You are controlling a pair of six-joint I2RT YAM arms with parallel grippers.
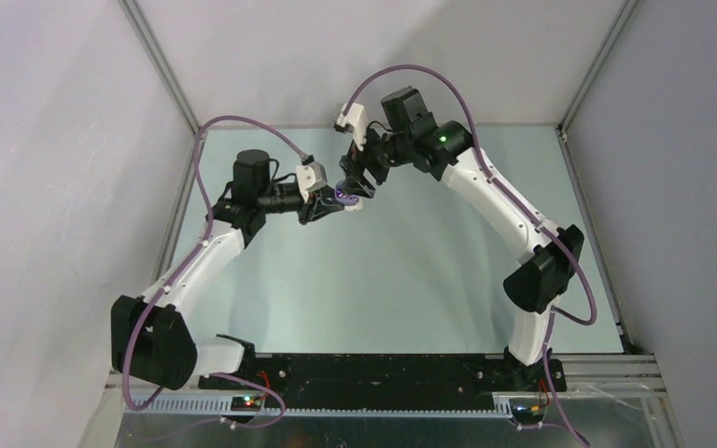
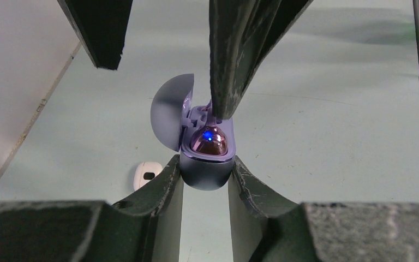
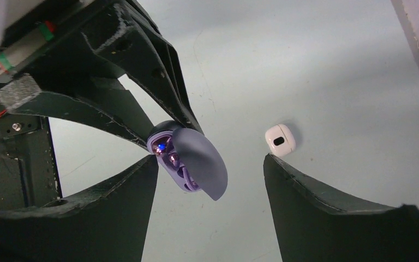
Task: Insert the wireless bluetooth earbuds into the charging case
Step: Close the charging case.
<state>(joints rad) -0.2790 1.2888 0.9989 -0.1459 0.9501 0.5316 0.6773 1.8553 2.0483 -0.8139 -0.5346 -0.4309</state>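
My left gripper (image 2: 205, 170) is shut on the base of a purple charging case (image 2: 206, 173), held above the table with its lid (image 2: 170, 112) swung open. A glossy purple earbud (image 2: 209, 141) with a blue light sits in the case. My right gripper (image 3: 210, 164) is open. One of its fingers (image 2: 234, 54) reaches down into the open case just behind the earbud. The case (image 3: 179, 164) hangs between the right fingers, close to the left one. In the top view the two grippers (image 1: 353, 191) meet at the table's far middle. The white earbuds are out of view.
A small white closed case (image 3: 280, 139) lies on the pale green table, also in the left wrist view (image 2: 145, 174). The grey enclosure walls (image 1: 75, 140) stand close on the left and at the back.
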